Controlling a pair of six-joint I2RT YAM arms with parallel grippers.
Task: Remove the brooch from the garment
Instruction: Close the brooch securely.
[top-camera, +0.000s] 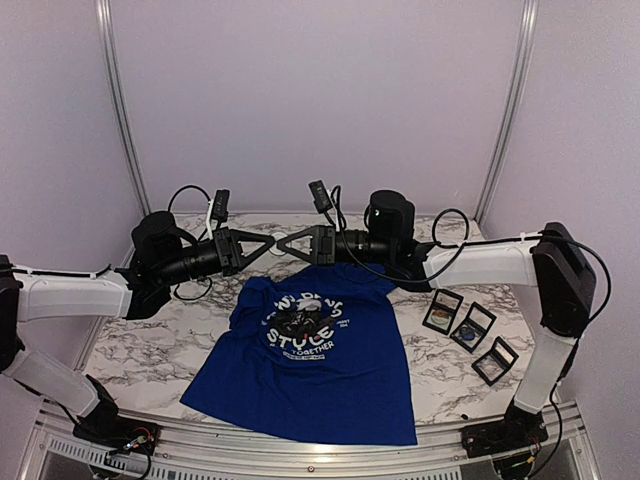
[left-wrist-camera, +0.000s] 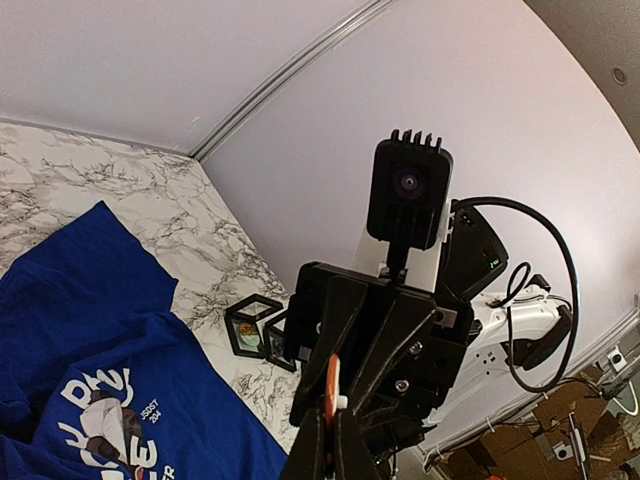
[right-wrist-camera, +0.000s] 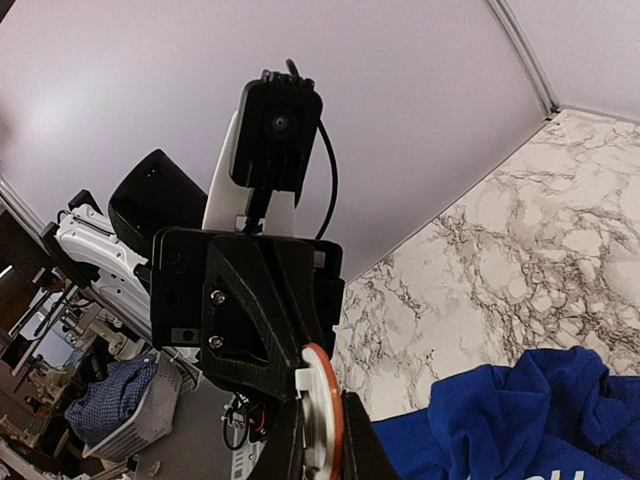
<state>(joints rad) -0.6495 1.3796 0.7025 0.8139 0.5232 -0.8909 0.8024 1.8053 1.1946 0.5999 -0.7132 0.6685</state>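
The royal-blue T-shirt (top-camera: 335, 375) lies flat on the marble table, its panda print and white lettering (top-camera: 300, 325) facing up. It also shows in the left wrist view (left-wrist-camera: 110, 350) and the right wrist view (right-wrist-camera: 530, 420). My left gripper (top-camera: 268, 243) and right gripper (top-camera: 286, 243) meet tip to tip in the air above the shirt's collar. Between them is the brooch, a round disc with an orange rim (left-wrist-camera: 332, 385) and a white back (right-wrist-camera: 322, 405). The left gripper is shut on it and the right gripper is closing on it from the opposite side. It is clear of the fabric.
Three black-framed display boxes (top-camera: 443, 310) (top-camera: 473, 327) (top-camera: 495, 360) lie right of the shirt; two show in the left wrist view (left-wrist-camera: 250, 325). White walls with metal posts enclose the marble table (top-camera: 140, 340).
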